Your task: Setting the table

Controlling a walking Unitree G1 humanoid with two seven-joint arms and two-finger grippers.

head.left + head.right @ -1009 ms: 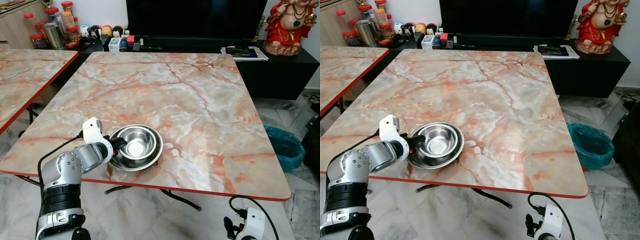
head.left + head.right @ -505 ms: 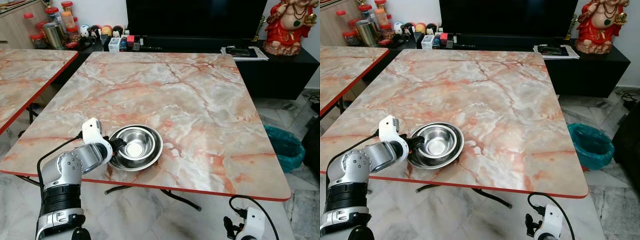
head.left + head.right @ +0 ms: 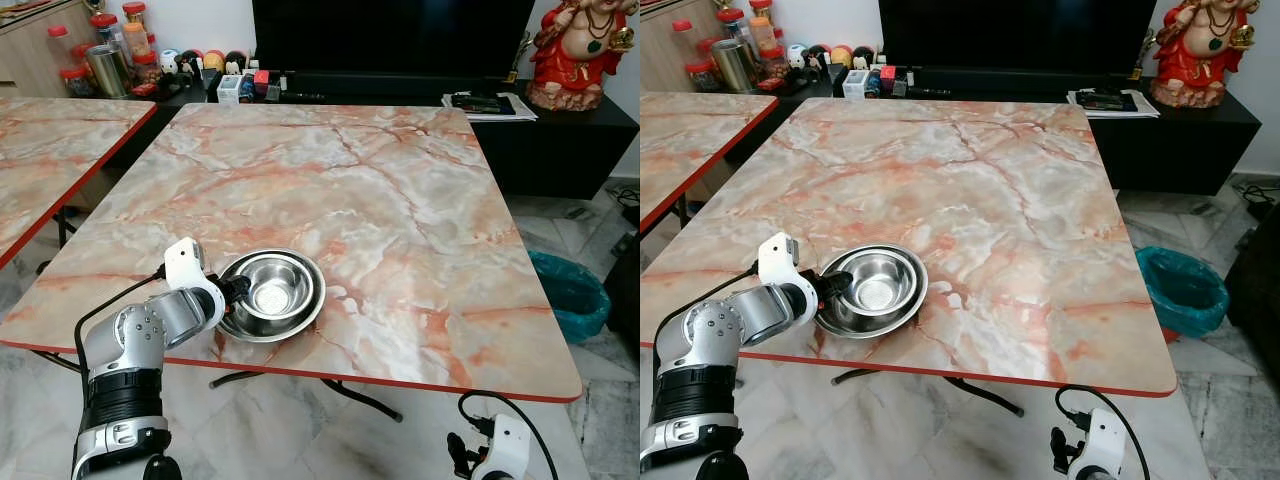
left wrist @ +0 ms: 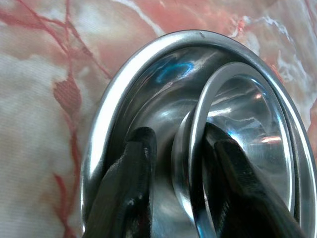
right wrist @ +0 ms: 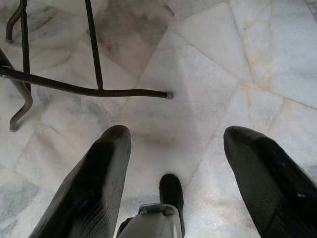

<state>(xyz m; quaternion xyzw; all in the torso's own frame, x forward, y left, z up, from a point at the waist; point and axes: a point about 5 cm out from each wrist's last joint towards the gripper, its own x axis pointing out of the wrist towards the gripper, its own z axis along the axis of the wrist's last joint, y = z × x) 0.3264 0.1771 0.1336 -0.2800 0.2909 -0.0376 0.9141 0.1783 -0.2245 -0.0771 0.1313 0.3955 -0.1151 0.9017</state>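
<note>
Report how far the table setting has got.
Done: two nested steel bowls sit on the marble table near its front edge. In hand: the left gripper has its fingers astride the inner bowl's rim, one inside and one outside, not gripping it. Left: judging by the table, the bowls have yet to be separated and placed; no other tableware is out. The right gripper hangs open over the floor.

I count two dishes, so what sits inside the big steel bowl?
A smaller steel bowl nests inside the big steel bowl; the left hand straddles its rim. The big bowl's base is covered.
</note>
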